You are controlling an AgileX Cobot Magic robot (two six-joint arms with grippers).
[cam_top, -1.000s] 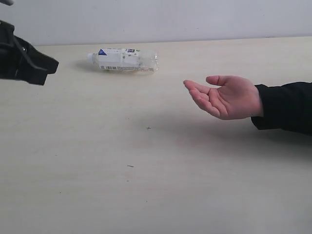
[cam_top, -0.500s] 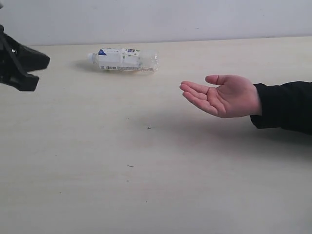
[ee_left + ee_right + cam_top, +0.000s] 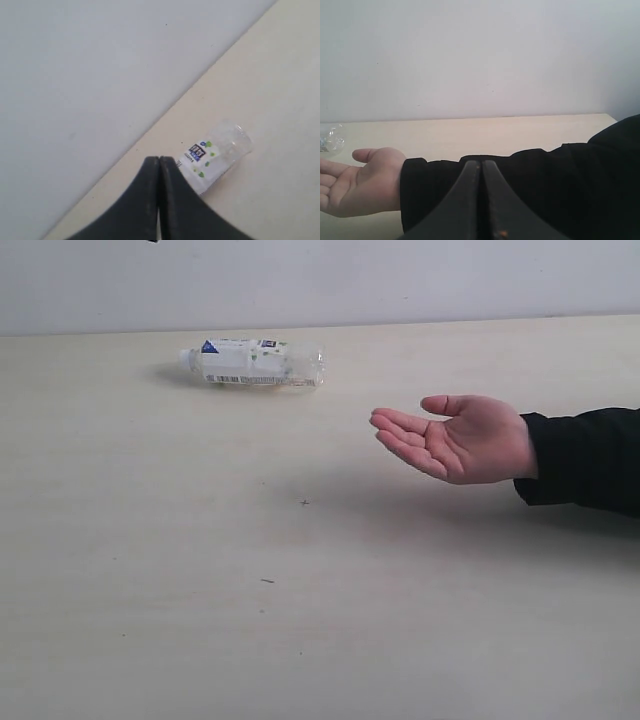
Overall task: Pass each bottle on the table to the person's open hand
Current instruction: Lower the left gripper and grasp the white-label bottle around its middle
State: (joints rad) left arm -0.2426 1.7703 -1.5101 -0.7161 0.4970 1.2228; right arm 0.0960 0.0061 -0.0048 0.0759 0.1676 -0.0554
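Exterior view: person's open hand [image 3: 460,440] palm-up over table [image 3: 300,630]; left gripper [image 3: 159,161], right gripper [image 3: 481,164] pressed together.

**Bottle at the back, hand from the right**

One bottle [image 3: 252,364] lies on its side on the counter [image 3: 300,620], left of the middle and near the back edge, cap end to the left. A wall [image 3: 400,280] stands behind the counter. The hand [image 3: 462,438] reaches in from the right, palm up, fingers pointing left. It is nearer the front than the bottle and well apart from it. Its sleeve [image 3: 585,460] runs off the right edge.
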